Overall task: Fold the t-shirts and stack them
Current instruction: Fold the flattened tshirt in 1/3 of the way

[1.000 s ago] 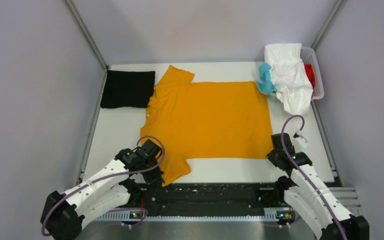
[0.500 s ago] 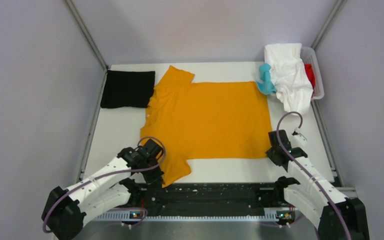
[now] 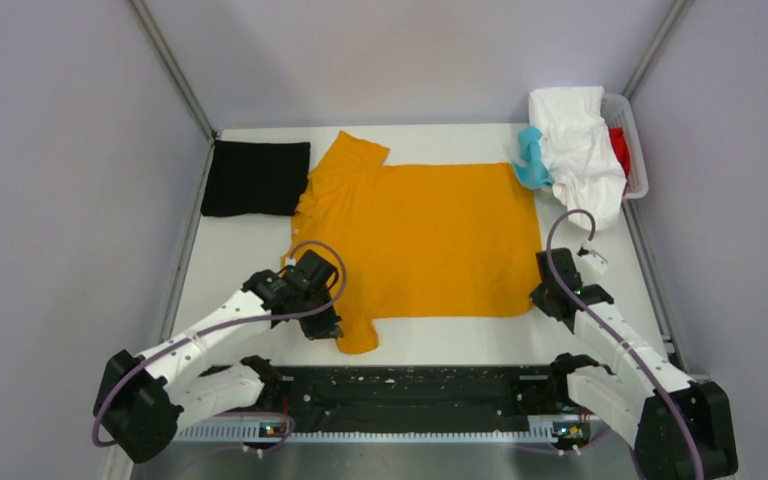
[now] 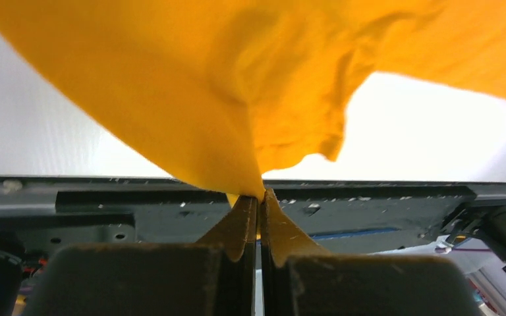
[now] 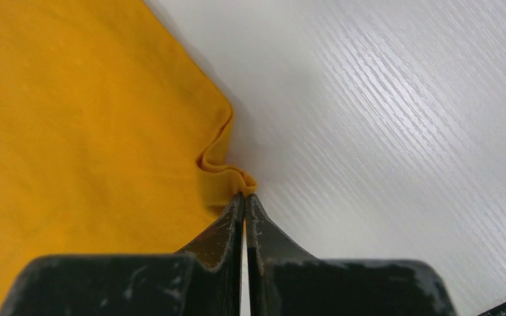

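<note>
Pincers both clamped: left pincer [image 4: 259, 196] pinches the near sleeve of the mustard-orange t-shirt [image 3: 420, 240], sleeve raised off the white worktop [image 3: 235, 265]; right pincer [image 5: 244, 196] grips its bunched near hem corner, body spread flat.

Orange t-shirt [image 3: 420, 240] lies flat over the middle of the surface [image 3: 230, 250]. Bare strips remain to its left, to its right and along its near hem. Far-left corner is taken by the folded black t-shirt [image 3: 255, 178], butting against the orange sleeve. Far-right corner is taken by the basket [image 3: 643, 160]; the white t-shirt [image 3: 580, 150] spills over its rim onto the surface, narrowing the right strip there. Walls [image 3: 60, 200] close off left, right and far sides. Black base rail [image 3: 420, 385] bounds the near edge. Left claw [image 3: 328, 330], pinched on the near sleeve, sits in the near-left strip. Right claw [image 3: 540, 297], pinched on the near-right hem corner, has bare surface to its right.
</note>
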Motion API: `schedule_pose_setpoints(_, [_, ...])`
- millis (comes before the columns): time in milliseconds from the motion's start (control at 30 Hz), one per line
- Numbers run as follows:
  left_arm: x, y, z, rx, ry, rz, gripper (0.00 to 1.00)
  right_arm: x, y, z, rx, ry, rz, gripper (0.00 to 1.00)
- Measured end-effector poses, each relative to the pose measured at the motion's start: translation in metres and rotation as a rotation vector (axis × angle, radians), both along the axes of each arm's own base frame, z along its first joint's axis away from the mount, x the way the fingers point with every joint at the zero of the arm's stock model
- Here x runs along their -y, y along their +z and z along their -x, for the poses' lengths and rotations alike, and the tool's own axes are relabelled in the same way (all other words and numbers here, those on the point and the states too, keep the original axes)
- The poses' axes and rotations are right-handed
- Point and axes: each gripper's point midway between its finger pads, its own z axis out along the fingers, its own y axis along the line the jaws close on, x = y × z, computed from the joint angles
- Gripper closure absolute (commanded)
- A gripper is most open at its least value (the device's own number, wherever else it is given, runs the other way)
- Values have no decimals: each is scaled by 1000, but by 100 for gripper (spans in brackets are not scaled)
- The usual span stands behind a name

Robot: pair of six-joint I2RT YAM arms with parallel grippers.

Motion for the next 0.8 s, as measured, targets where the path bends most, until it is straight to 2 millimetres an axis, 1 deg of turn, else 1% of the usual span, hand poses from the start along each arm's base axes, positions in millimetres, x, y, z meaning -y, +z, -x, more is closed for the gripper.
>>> schedule_pose_setpoints(200, [16,23,-50,115,-34,-18,100,-6,20,-21,27,62,13,100])
schedule_pose_setpoints(300, [19,36,-81,181,-25,-16,100,-8,30,-33,42,85,25,100])
schedule_pose_setpoints(433, [14,47,-119,244,22,-18,100,-11,42,-53,57,115,45,100])
schedule_pose_setpoints(533, [4,53,-145,285,66,-20,100,-12,50,-70,65,129,56,100])
schedule_pose_setpoints(600, [0,58,-159,301,88,-18,100,-11,53,-78,66,131,63,100])
schedule_pose_setpoints(633, [-3,61,-168,311,101,-17,100,-10,55,-87,68,132,71,100])
schedule_pose_setpoints(667, [-4,64,-174,319,108,-15,100,-10,56,-88,69,132,71,100])
schedule_pose_setpoints(800, [-6,73,-202,347,129,-13,100,-6,62,-103,76,135,85,100])
